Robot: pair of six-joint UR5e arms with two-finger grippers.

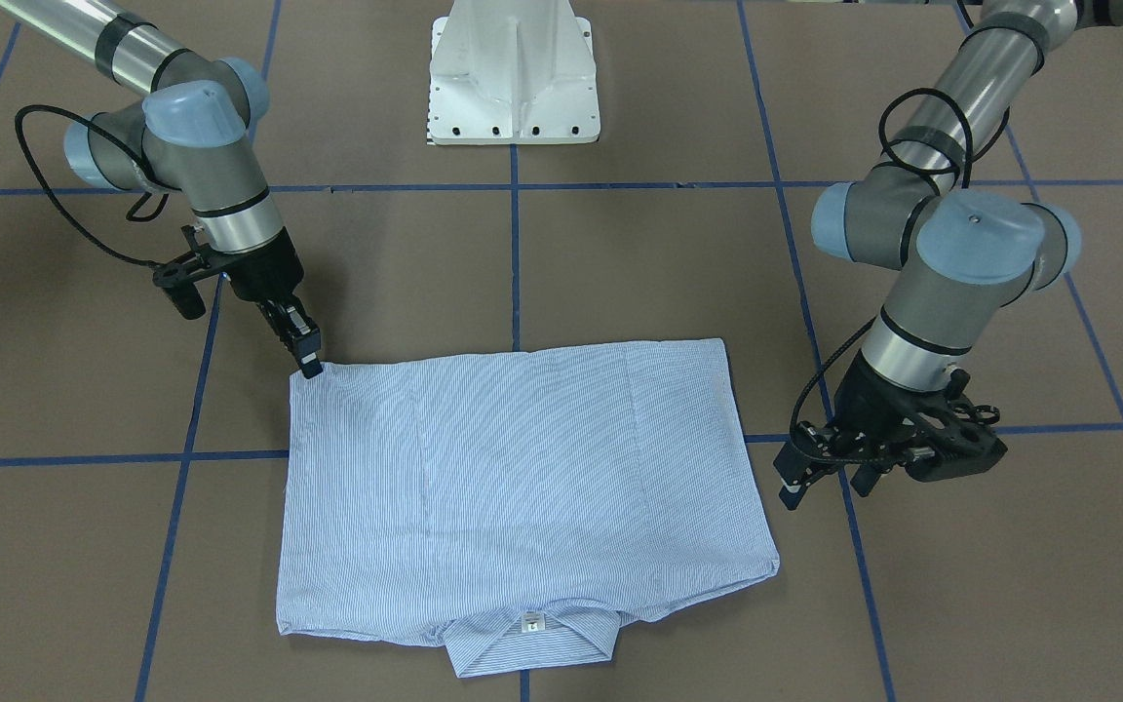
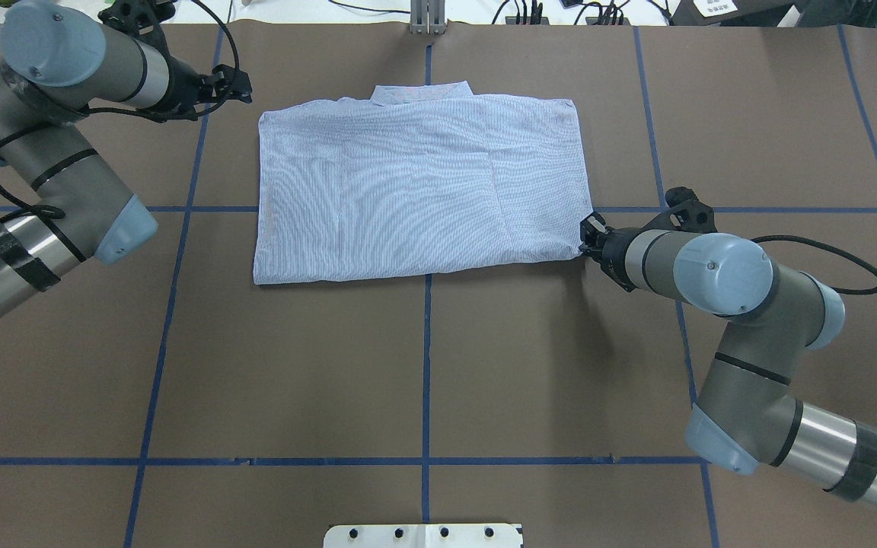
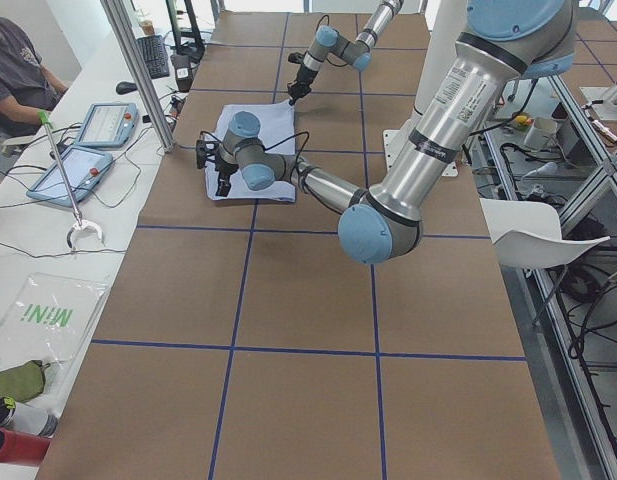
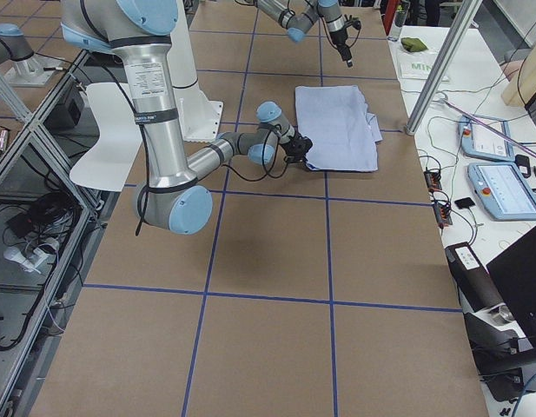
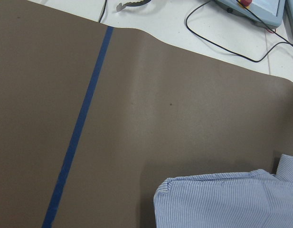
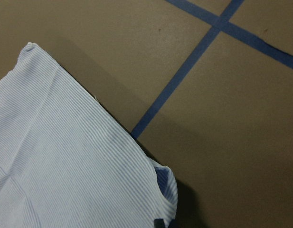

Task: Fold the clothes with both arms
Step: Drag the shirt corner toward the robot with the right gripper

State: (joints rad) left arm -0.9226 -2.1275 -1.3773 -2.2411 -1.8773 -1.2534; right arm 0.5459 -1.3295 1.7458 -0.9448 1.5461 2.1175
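The light-blue striped shirt [image 1: 522, 468] lies folded into a flat rectangle on the brown table, collar [image 1: 532, 643] on the side away from the robot; it also shows in the overhead view [image 2: 416, 190]. My right gripper [image 1: 311, 369] is down at the shirt's near corner [image 2: 579, 247] and looks shut on it; the right wrist view shows that corner [image 6: 160, 190] curled up. My left gripper [image 1: 827, 486] is open and empty, hovering beside the shirt's other side near the collar end [image 2: 244, 84]. The left wrist view shows only a shirt corner [image 5: 222, 202].
The white pedestal base [image 1: 513, 78] stands behind the shirt at the robot's side. Blue tape lines [image 2: 427, 365] cross the brown table. An aluminium post [image 3: 138, 70] and an operators' bench with tablets [image 3: 103, 125] border the far edge.
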